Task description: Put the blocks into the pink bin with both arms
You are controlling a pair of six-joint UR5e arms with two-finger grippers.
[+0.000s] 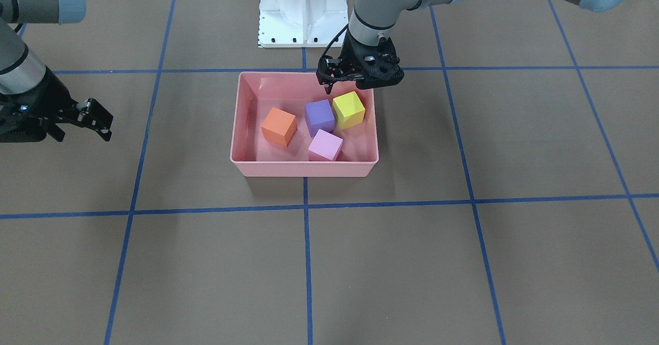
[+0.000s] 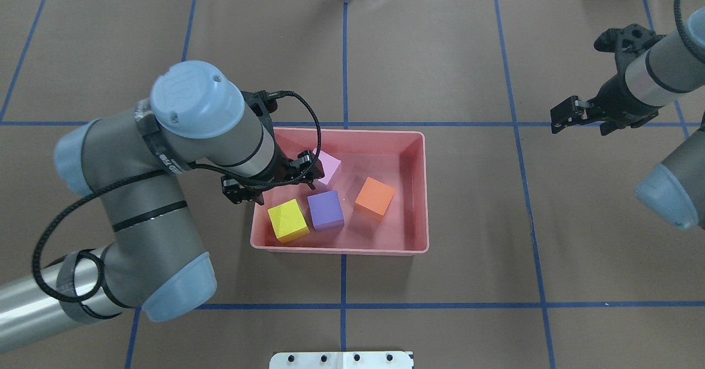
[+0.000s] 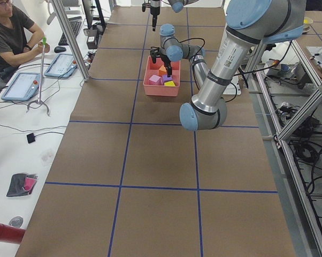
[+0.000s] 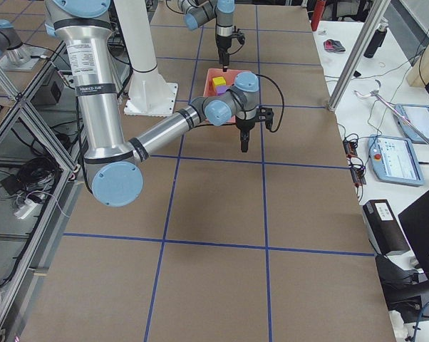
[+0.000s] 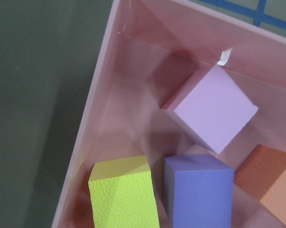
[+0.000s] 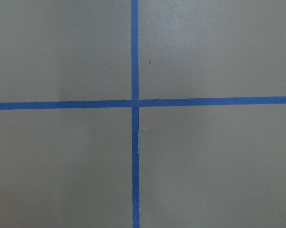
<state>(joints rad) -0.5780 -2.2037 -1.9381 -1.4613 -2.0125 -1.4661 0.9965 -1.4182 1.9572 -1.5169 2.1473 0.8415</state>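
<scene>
The pink bin [image 1: 304,167] stands at the table's middle and holds all four blocks: orange [image 1: 279,126], dark purple [image 1: 319,117], yellow [image 1: 348,109] and light pink-lilac [image 1: 325,145]. My left gripper [image 1: 355,85] hangs open and empty just above the bin's rim, over the yellow block [image 2: 287,220]. The left wrist view looks down on the lilac block [image 5: 214,114], the yellow block [image 5: 124,194] and the purple block [image 5: 200,190]. My right gripper [image 2: 584,122] is open and empty, well away from the bin over bare table.
The white base pedestal [image 1: 302,10] stands behind the bin. Blue tape lines [image 6: 135,102] grid the brown table cover. An operator [image 3: 8,32] sits at a side desk with tablets, beyond the table's edge.
</scene>
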